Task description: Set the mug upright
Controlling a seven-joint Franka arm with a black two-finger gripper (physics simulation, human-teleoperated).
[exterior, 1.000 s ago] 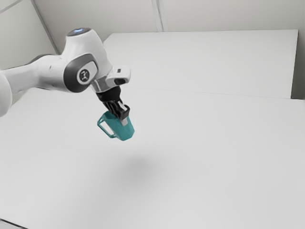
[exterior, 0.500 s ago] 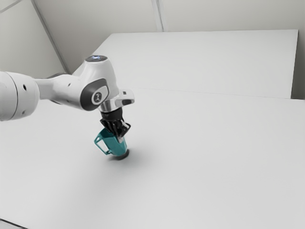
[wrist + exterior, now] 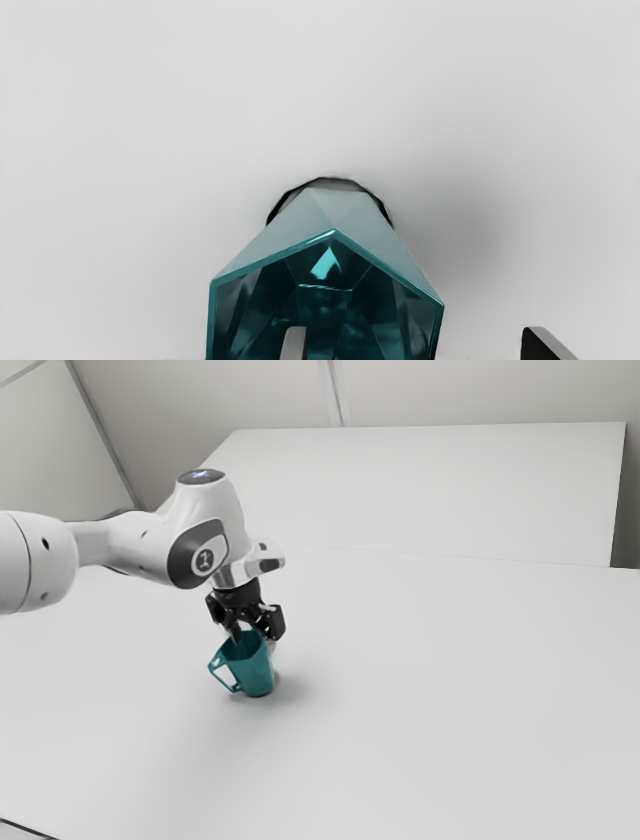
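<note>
Mug [image 3: 255,675] straighter on the table [image 3: 430,700] than before, claw [image 3: 256,643] wide and empty, one finger in the mug's mouth.

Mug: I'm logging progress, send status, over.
Tool open. Mug mouth up, base down at table. In the way: one finger at its mouth, the other outside.

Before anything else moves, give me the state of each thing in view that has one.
Gripper: open, fingers spread, one over or in the mug's mouth, the other outside.
Mug: on the table, mouth up, upright or nearly so.
Arm: reaching in from the exterior view's left.
Table: bearing the mug.
</note>
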